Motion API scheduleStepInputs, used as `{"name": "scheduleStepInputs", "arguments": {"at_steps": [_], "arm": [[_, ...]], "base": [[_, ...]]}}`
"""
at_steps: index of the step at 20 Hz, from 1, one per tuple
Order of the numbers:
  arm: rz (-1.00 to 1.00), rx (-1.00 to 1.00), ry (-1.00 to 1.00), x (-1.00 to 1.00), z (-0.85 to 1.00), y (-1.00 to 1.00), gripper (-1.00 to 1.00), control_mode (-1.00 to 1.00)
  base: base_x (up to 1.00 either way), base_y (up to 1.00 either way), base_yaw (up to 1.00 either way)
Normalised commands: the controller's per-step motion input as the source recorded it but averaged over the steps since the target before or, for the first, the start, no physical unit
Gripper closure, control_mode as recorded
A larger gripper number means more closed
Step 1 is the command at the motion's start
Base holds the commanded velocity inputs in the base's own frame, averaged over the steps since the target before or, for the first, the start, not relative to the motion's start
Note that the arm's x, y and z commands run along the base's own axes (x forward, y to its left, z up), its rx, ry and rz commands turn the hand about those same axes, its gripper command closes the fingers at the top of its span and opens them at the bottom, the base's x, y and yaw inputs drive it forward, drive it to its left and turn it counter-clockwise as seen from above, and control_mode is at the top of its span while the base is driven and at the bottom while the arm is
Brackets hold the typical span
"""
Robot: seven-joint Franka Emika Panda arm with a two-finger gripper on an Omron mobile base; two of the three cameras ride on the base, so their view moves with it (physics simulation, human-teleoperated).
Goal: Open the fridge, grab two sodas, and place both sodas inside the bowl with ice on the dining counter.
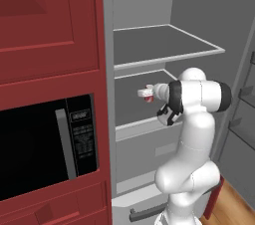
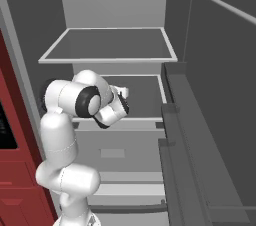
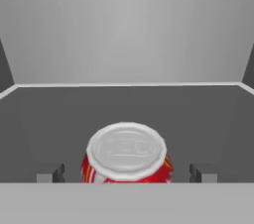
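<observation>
**Spotter:** Grey fridge [image 1: 199, 5] interior all around you, door swung wide, and your arm is reaching onto the middle glass shelf [image 3: 59, 119]. One soda [image 3: 126, 153] stands upright on it, silver top facing your hand camera, red wall just below.

**Caller:** Where are your jaws on it?

**Spotter:** Your gripper [image 3: 126, 173] is spread as wide as it goes — one fingertip [image 3: 49, 175] to the left of the can, the other to the right, both clear of it, the can centred between them. Nothing is held yet. From the left base camera the can [image 1: 148, 94] shows as a red spot at the tip of your hand.

**Caller:** How do you expect it to handle?

**Spotter:** My read: a rigid little cylinder, fairly light, but smooth-walled and slick, so it could twist or slide if you pinch it near the rim. Take it across the middle of the red wall, pads square on opposite sides, below the silver top. It looks tall for its base, so an off-centre nudge may tip it on the glass — close evenly.

**Caller:** And the second can?

**Spotter:** Can't pick one out from here.
</observation>
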Motion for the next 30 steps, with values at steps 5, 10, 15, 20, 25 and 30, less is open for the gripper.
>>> {"name": "scheduleStepInputs", "arguments": {"at_steps": [5,10,15,20,25,30], "arm": [[0.01,0.0,0.0,0.13,-0.07,0.0,1.0,-1.0],[0.0,0.0,0.0,0.03,-0.03,0.0,1.0,-1.0],[0.0,0.0,0.0,0.0,0.0,0.0,1.0,-1.0],[0.0,0.0,0.0,0.0,-0.06,0.0,1.0,-1.0],[0.0,0.02,-0.1,-0.24,-0.22,-0.01,1.0,-1.0],[0.0,0.0,-0.1,-0.81,0.0,-0.06,1.0,-1.0]], "base": [[0.0,0.0,0.0],[0.0,0.0,0.0],[0.0,0.0,0.0],[0.0,0.0,0.0],[0.0,0.0,0.0],[0.0,0.0,0.0]]}}
